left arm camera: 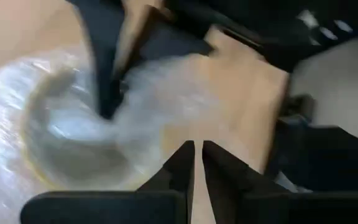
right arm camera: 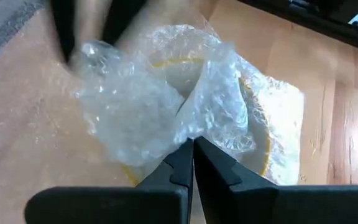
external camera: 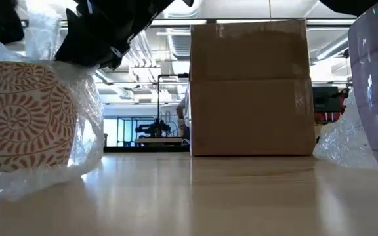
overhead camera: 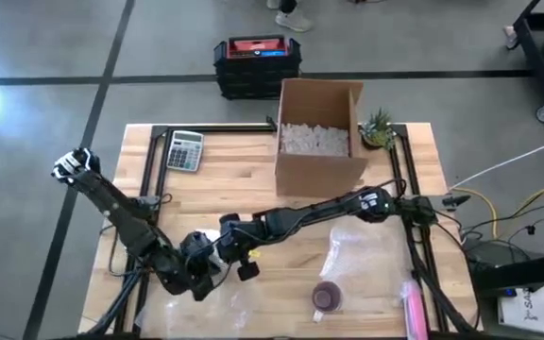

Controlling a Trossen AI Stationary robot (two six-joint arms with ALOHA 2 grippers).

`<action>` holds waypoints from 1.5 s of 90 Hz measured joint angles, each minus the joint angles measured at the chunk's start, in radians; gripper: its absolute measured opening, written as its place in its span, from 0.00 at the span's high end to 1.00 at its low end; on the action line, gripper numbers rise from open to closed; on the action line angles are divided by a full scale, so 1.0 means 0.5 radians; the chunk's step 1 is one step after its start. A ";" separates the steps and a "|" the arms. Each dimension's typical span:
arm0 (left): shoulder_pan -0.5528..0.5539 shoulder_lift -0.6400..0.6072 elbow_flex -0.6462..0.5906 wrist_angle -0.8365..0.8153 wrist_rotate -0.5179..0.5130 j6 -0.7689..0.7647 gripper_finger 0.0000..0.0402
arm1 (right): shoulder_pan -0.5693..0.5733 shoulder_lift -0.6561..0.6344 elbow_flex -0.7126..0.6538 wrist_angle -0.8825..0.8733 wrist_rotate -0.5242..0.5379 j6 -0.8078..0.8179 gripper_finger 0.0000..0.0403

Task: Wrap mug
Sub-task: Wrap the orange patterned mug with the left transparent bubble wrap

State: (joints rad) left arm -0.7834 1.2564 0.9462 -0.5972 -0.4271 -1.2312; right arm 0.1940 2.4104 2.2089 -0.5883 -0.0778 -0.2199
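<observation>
Patterned ceramic mug (external camera: 25, 118) sits in crinkled clear bubble wrap (right arm camera: 160, 106), lower left of high view. Right pincer (right arm camera: 193, 144) pinches wrap; left pincer (left arm camera: 197, 146) narrow, empty.

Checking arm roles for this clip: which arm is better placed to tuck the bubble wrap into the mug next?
Probably the right gripper: it is shut on the bubble wrap directly over the mug. The left gripper looks shut, beside it.

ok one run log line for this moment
stage: wrapping | left gripper: shut, beside mug | right gripper: shut on clear bubble wrap | orange-patterned white mug: upright, partly wrapped
</observation>
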 joint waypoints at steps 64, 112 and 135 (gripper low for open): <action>0.150 0.242 -0.206 0.118 -0.138 0.026 0.95 | 0.021 0.024 0.124 -0.204 -0.008 0.036 1.00; 0.034 0.086 0.216 -0.567 -0.010 -0.037 0.95 | 0.012 0.102 0.118 -0.175 0.008 0.088 1.00; 0.055 0.188 -0.018 -0.198 -0.309 -0.020 0.95 | 0.005 0.102 0.116 -0.134 0.013 0.126 1.00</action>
State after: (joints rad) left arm -0.7557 1.3504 0.9373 -0.6960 -0.5814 -1.2414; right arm 0.1963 2.4615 2.2670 -0.6552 -0.0714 -0.1570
